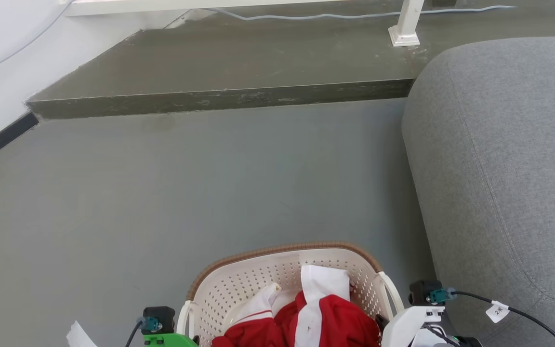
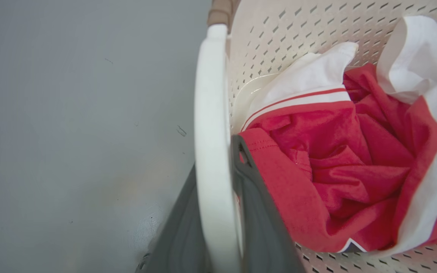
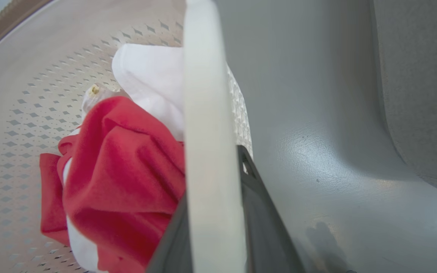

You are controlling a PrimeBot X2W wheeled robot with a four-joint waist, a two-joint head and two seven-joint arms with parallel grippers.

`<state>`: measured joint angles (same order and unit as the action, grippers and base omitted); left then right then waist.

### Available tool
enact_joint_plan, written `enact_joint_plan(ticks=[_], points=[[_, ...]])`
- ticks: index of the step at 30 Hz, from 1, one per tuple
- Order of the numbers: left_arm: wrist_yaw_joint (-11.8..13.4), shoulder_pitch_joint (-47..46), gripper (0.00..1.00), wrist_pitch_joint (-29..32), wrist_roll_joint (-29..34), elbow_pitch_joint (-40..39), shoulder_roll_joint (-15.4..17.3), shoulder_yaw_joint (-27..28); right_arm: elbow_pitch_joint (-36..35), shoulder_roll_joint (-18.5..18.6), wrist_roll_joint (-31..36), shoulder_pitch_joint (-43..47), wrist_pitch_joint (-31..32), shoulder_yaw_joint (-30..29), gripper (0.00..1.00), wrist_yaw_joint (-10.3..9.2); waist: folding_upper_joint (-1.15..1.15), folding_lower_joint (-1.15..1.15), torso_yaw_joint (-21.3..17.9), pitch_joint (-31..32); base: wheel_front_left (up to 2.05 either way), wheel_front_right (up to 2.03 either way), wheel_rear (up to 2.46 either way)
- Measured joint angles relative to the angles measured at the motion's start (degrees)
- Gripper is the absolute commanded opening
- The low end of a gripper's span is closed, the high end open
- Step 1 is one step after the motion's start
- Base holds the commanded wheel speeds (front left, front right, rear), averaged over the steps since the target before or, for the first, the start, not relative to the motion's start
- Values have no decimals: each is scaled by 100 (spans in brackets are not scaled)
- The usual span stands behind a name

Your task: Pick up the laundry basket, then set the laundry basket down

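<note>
Left fingers (image 2: 264, 220) and right fingers (image 3: 271, 227) well clear of the floor, both seemingly clamped tight

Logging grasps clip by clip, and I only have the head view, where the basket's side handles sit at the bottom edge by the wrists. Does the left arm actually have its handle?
Observer: Yes. In the left wrist view the left jaws stand on either side of the laundry basket's white left handle, tight against it.
Operator: And the right side?
Observer: Same. In the right wrist view the right handle runs between the right jaws, with one dark finger on its outer, floor side.
Operator: Is anything inside touching the jaws?
Observer: The hem of the red and white garment lies against the left arm's inner finger, inside the basket.
</note>
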<state>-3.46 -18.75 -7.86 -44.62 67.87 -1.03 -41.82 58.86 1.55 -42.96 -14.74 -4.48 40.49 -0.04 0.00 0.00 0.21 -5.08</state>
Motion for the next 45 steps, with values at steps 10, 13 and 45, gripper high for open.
enact_joint_plan(ticks=[10, 13, 45], points=[[37, -2, 0, -3, -7, 1, 12, -43, -43, 11, -196, -2, -1, 163, 0, -108, 0, 0, 0, -2, 0, 0, 0], [47, -2, 0, -9, -8, 3, 14, -49, -48, 16, -238, -3, -1, 215, 0, -114, 0, 0, 1, -1, 0, 0, 0], [63, -2, 0, -34, -85, 32, 34, -110, -69, 34, -656, -9, -36, 647, 0, -310, 0, 0, 7, 18, 0, 0, 0]])
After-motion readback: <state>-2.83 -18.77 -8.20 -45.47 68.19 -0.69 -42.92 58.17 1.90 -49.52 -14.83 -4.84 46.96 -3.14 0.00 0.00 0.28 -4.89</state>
